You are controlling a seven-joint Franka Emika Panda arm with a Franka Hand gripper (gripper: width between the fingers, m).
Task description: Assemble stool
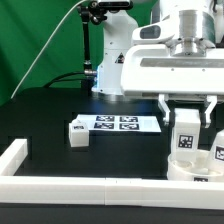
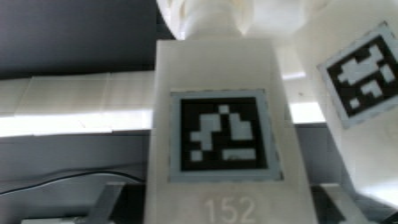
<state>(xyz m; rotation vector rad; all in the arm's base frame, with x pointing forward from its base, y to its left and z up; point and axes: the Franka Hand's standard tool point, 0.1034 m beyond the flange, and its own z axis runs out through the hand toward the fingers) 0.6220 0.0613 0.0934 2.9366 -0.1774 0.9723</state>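
My gripper (image 1: 187,116) is shut on a white stool leg (image 1: 185,135) and holds it upright at the exterior view's right. In the wrist view this leg (image 2: 222,110) fills the middle, its square tag facing the camera, with a finger (image 2: 114,200) on each side of it. The gripper (image 2: 226,206) grips it near the end closest to the camera. A second tagged leg (image 1: 219,148) (image 2: 363,80) stands close beside it. The leg's lower end meets a white part (image 1: 190,168), seemingly the round seat, mostly hidden. A third leg (image 1: 78,131) lies loose on the black table.
The marker board (image 1: 118,123) lies flat at the table's middle. A long white border rail (image 1: 100,188) runs along the front edge and up the exterior view's left side (image 1: 14,158). The robot's base (image 1: 112,70) stands behind.
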